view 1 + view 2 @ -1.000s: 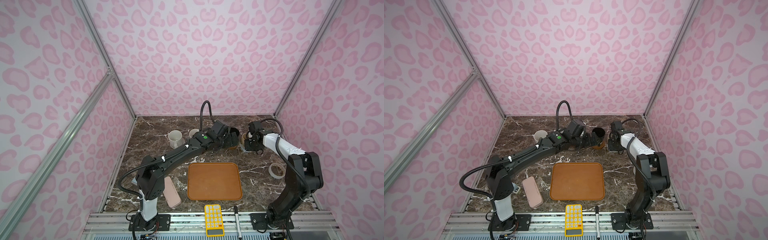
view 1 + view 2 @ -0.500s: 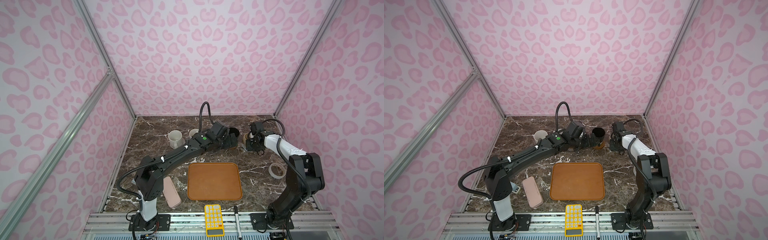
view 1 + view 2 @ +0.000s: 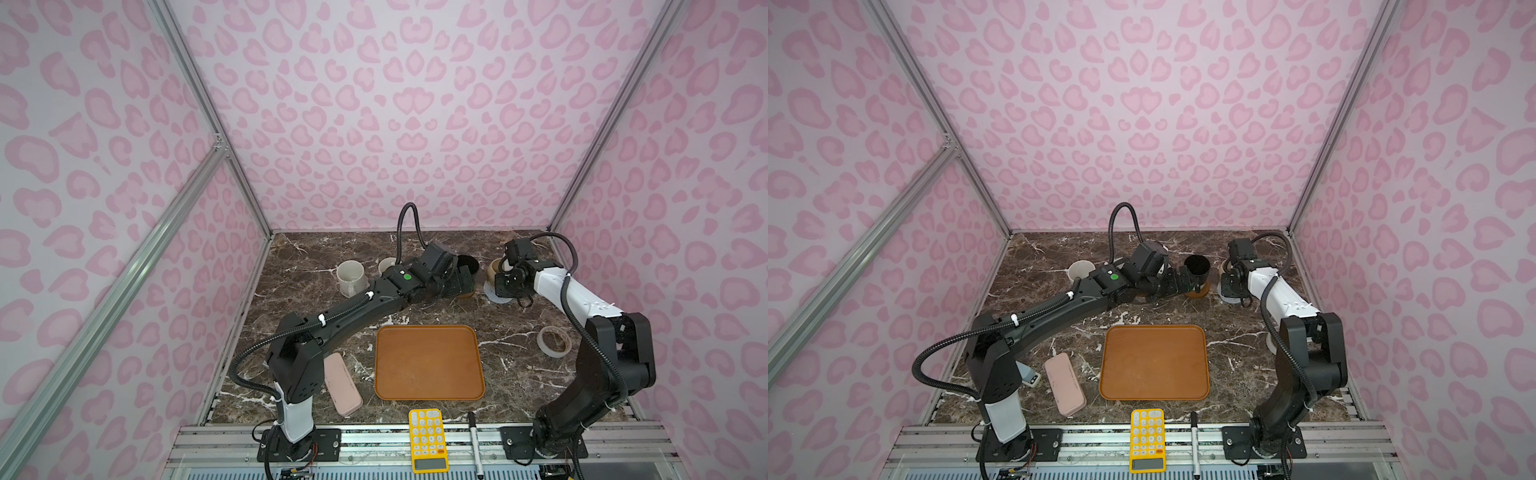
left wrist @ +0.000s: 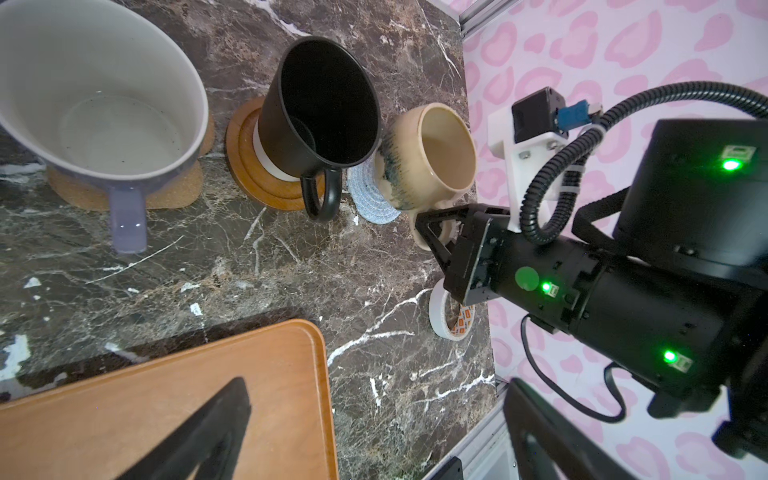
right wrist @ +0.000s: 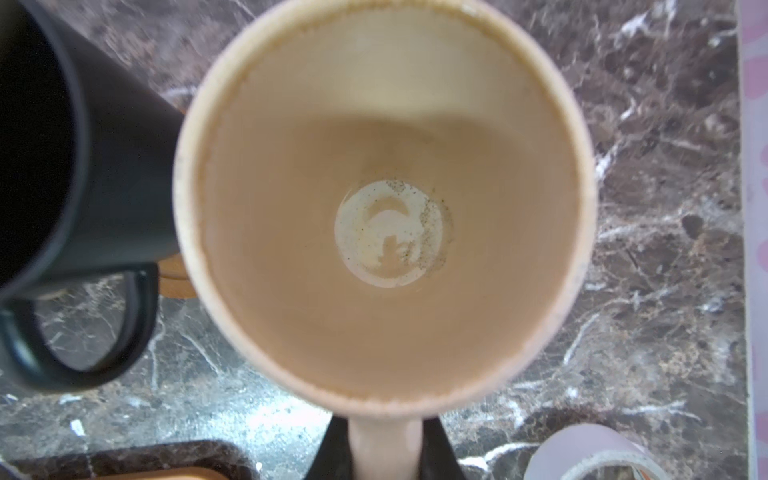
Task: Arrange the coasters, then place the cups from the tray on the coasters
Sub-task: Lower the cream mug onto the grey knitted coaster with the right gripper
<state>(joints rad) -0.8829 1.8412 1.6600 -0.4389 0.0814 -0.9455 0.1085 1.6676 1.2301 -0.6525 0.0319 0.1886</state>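
- Black plastic right gripper (image 4: 436,232), pinched shut on the looped handle of the squat cream-yellow mug (image 4: 432,158); in the right wrist view, flanks that pale handle on both sides.
- Holds the mug upright over the grey-blue crocheted coaster (image 4: 370,199), near the far right corner of the marble table (image 3: 316,257); cannot tell whether the base and mat touch.
- Just beside it, black mug (image 4: 324,104) upright on the dark brown wooden disc (image 4: 257,174), handle turned toward the tray.
- Next along the same row, lavender mug (image 4: 95,104) on the cork paw-shaped coaster (image 4: 75,191), handle also toward the tray.
- Left gripper (image 3: 455,284), jaws spread wide and holding nothing, high and close beside the black mug in both top views.
- Farther left, beyond the left arm, speckled white mug (image 3: 351,276) upright at the far end of the row.
- Orange-brown tray (image 3: 428,361) at the middle front of the table, well apart from every mug.
- Right of the tray, beige tape roll (image 3: 552,340) near the right arm's base.
- Left of the tray, pink oblong case (image 3: 341,388) lying flat.
- On the front rail, yellow calculator (image 3: 427,440) with a pen (image 3: 476,444) just beside it.
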